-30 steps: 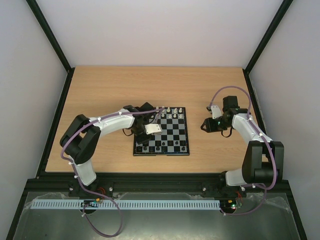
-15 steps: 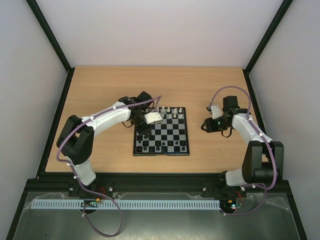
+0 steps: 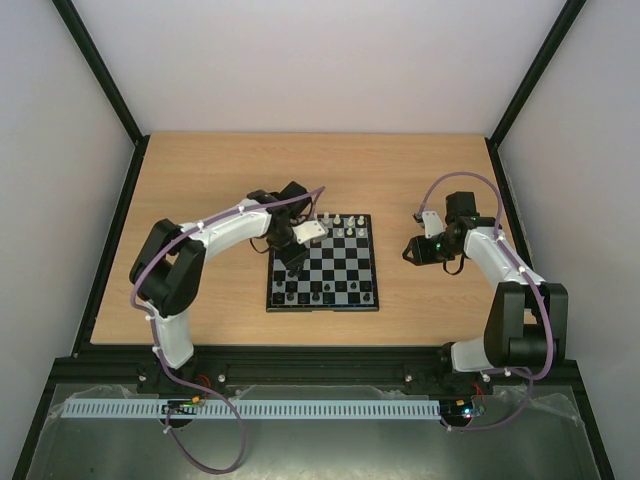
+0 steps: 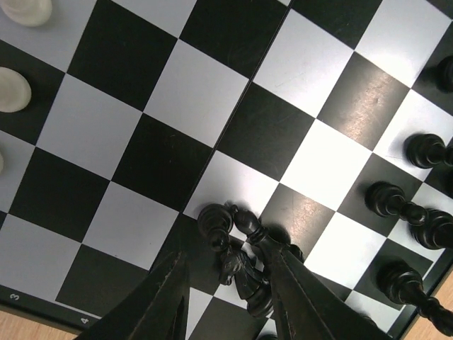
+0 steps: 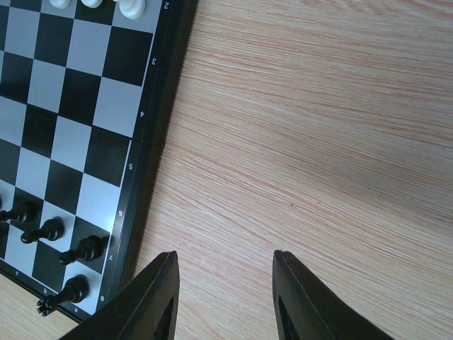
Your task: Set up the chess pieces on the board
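The board [image 3: 350,262] lies mid-table, with white chess pieces [image 3: 340,220] along its far edge and black ones [image 3: 320,292] along its near edge. My left gripper [image 3: 293,262] hangs low over the board's left part. In the left wrist view it [image 4: 225,251] is open around a huddle of black pieces: a knight [image 4: 248,276], a toppled pawn [image 4: 214,223] and a bishop [image 4: 244,216] leaning at the right finger [image 4: 297,290]. The left finger stands apart from them. My right gripper [image 3: 413,250] is open and empty over bare wood right of the board [image 5: 71,106].
More black pieces [image 4: 389,198] stand along the right side of the left wrist view and white ones [image 4: 14,88] at its left edge. Black pawns [image 5: 85,249] stand by the board's rim near the right gripper [image 5: 224,255]. A black frame edges the wooden table [image 3: 200,190].
The left arm's wrist has swung toward the far side while its gripper stays over the board's left part. The right arm has not moved.
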Tool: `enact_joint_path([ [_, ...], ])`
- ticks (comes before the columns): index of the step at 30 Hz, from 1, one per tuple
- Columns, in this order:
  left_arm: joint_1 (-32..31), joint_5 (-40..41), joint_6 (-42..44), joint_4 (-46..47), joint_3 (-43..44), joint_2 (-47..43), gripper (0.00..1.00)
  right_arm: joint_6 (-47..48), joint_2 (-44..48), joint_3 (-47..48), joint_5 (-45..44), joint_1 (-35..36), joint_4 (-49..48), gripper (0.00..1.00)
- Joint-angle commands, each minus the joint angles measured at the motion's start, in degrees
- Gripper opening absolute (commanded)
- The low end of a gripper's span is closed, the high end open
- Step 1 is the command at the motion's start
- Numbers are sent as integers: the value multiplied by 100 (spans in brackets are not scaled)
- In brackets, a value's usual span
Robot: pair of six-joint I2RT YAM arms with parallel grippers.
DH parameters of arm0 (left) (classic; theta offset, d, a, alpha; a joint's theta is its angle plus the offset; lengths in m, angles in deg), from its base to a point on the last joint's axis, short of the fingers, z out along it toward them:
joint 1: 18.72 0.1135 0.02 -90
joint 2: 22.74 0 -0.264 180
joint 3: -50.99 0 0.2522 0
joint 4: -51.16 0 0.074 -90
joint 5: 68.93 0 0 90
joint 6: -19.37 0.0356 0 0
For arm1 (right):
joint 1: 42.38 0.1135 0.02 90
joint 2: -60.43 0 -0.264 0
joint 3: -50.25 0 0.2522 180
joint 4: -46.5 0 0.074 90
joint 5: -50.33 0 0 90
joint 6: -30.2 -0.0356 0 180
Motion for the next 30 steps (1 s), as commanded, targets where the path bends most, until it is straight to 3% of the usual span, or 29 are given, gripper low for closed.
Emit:
enact_joint_path([
  [1,-1,84,-152,-80,157,186,36,55,119,-59,-14,-28,190,37],
  [11,-3,304,-277,6,274,497,34,57,125,-64,-31,-28,186,37],
  [22,-1,215,-264,-25,439,664,13,63,94,-71,-57,-28,193,37],
  [30,24,-58,-72,-122,459,349,8,63,67,-75,-59,-28,174,37],
])
